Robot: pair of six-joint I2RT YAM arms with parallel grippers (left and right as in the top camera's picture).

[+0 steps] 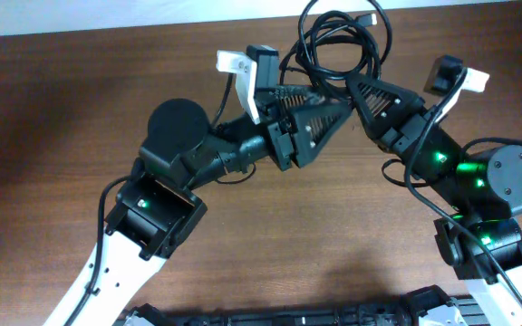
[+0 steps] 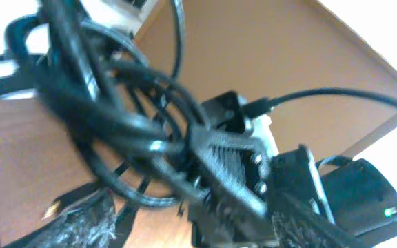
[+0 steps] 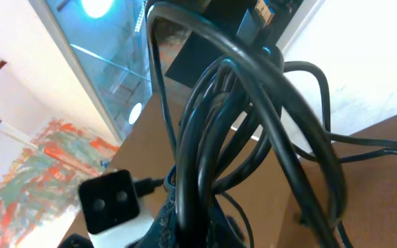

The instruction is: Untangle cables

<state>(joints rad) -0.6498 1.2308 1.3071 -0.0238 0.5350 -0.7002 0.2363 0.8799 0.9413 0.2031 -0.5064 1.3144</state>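
The cables (image 1: 333,16) are a bunch of black loops lifted near the table's far edge, with a plug end (image 1: 367,18) sticking out at the top. My right gripper (image 1: 352,83) is shut on the lower strands of the cables (image 3: 212,138), which run up out of its closed fingers (image 3: 205,220). My left gripper (image 1: 327,98) reaches in from the left, just beside the right one. Its jaws stand apart (image 2: 198,220), with some strands of the cables (image 2: 116,117) and the right gripper's tip (image 2: 233,172) between them. Its left finger (image 2: 81,220) is apart from the nearest loop.
The brown wooden table (image 1: 80,118) stretches left and toward the front. Its far edge (image 1: 107,27) runs close behind the cables. The two arms' bodies (image 1: 152,208) (image 1: 488,190) stand at the front left and right. The left arm's white camera block (image 3: 109,200) sits close to the right gripper.
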